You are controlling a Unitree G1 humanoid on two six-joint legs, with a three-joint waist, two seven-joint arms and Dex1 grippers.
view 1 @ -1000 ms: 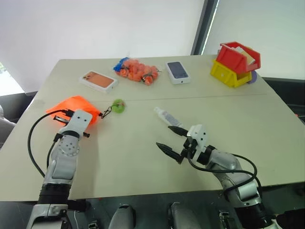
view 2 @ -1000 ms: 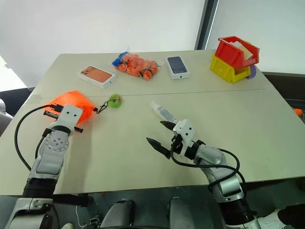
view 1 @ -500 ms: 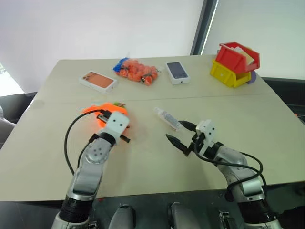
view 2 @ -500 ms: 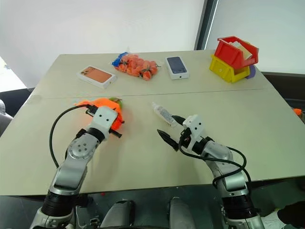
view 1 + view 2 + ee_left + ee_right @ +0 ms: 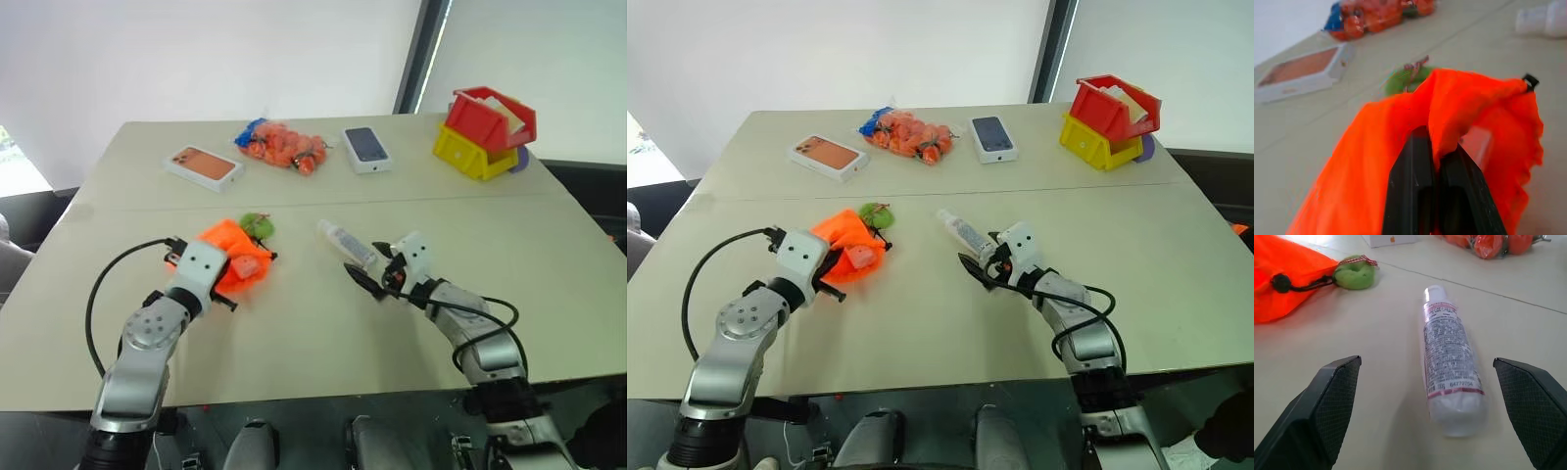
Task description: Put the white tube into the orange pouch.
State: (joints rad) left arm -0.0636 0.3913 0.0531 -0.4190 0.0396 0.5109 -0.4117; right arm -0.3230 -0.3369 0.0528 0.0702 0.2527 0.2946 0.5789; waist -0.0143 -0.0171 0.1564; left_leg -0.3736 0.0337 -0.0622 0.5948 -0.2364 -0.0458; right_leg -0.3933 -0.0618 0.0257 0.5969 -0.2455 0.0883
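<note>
The white tube (image 5: 345, 242) lies flat near the table's middle, its printed label facing up (image 5: 1449, 357). My right gripper (image 5: 363, 260) stands open just short of the tube's near end, one finger (image 5: 1334, 396) to each side and neither touching it. The orange pouch (image 5: 232, 257) sits left of the tube, bunched up and lifted at one edge. My left gripper (image 5: 1436, 152) is shut on a fold of its fabric. The pouch's green ring charm (image 5: 259, 225) rests on the table just behind it.
Along the far edge lie an orange-fronted phone box (image 5: 202, 165), a mesh bag of small orange items (image 5: 282, 144) and a dark-fronted phone box (image 5: 365, 148). Stacked red and yellow bins (image 5: 485, 132) stand at the far right. A seam (image 5: 470, 199) crosses the table.
My left gripper has dragged the pouch right, from the table's left edge toward the middle. My right gripper has moved forward up to the tube's near end, still open.
</note>
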